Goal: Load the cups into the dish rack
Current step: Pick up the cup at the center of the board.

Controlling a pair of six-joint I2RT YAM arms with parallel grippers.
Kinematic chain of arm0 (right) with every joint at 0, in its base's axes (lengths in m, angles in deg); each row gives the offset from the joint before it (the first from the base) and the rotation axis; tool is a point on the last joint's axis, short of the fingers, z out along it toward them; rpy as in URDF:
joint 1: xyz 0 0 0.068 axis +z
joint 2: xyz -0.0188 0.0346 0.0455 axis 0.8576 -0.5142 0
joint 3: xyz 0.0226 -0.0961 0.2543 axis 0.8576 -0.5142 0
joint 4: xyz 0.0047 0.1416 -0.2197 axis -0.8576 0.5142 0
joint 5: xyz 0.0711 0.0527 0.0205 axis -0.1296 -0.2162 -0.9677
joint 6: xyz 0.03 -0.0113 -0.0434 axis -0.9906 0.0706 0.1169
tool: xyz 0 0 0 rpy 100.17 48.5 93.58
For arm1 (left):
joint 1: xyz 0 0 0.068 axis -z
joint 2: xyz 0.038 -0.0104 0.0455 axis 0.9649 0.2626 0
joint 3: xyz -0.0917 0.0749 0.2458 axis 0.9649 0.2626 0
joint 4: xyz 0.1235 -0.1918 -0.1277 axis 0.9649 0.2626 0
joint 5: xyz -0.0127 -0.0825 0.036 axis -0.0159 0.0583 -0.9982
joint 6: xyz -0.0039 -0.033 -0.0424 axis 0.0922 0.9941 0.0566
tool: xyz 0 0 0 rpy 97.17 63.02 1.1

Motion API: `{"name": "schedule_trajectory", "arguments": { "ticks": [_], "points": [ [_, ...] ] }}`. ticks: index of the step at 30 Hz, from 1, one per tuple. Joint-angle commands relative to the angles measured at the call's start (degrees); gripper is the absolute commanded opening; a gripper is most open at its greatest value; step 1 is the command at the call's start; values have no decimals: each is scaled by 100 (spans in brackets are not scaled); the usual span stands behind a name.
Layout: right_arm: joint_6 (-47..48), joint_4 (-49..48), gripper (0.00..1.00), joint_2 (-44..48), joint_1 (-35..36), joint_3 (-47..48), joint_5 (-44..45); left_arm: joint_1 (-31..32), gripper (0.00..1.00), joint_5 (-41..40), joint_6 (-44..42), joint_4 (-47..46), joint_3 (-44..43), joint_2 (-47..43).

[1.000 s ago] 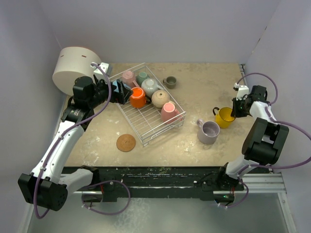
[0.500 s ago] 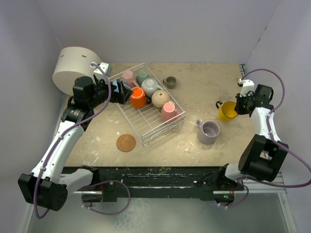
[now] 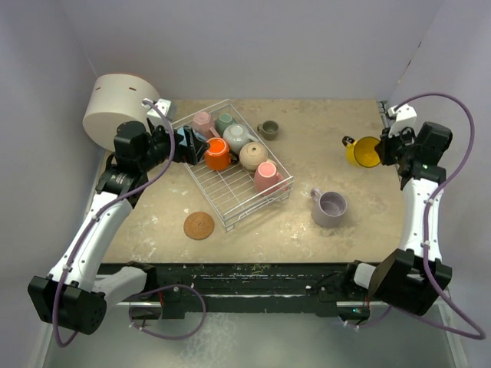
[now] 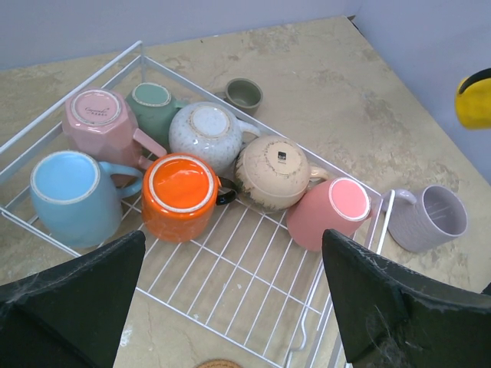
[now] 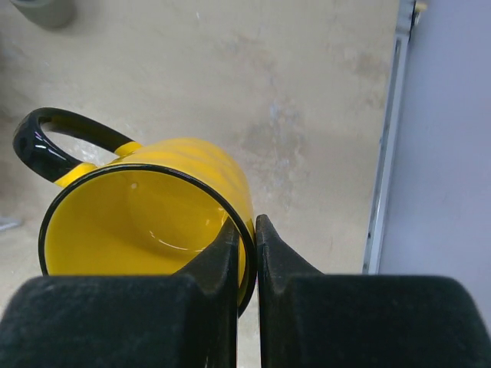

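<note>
Though unclear from above, the right gripper [image 5: 247, 230] pinches the rim of the yellow mug [image 5: 180, 165] in its wrist view. The left gripper [image 4: 238, 307] gapes

The overhead camera looks down on the whole table [image 3: 322, 130]; wrist cameras look closely, all three sharing the yellow mug [image 3: 367, 152].

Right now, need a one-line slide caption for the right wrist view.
Right gripper clamps the yellow mug by its wall, one finger inside, one outside; black handle left, tabletop beyond.
</note>
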Motion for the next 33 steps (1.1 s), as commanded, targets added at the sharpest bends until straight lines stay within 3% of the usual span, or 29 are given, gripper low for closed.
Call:
{"name": "schedule_trajectory", "arguments": {
  "ticks": [1, 9, 14, 23, 28, 33],
  "points": [
    [-282, -483, 0, 328, 2, 681, -1010, -67, 99, 59, -40, -402, 16, -252],
    [-520, -777, 0, 501, 8, 871, -2187, -66, 99, 493, 75, -662, 97, -344],
    [-986, -1434, 0, 557, 9, 806, -2859, -71, 99, 1483, 547, -1234, 321, -367],
    [-1982, -2629, 0, 538, 194, 464, -3647, -63, 99, 2864, 3139, -3239, 1305, -492],
    [-2153, -2943, 0, 659, 267, 170, -3917, -5, 100, 2905, 4409, -4485, 1937, -677],
    [-2937, -4231, 0, 668, 290, -415, -4276, 637, 99, 2375, 5106, -5188, 2355, -765]
  ]
}}
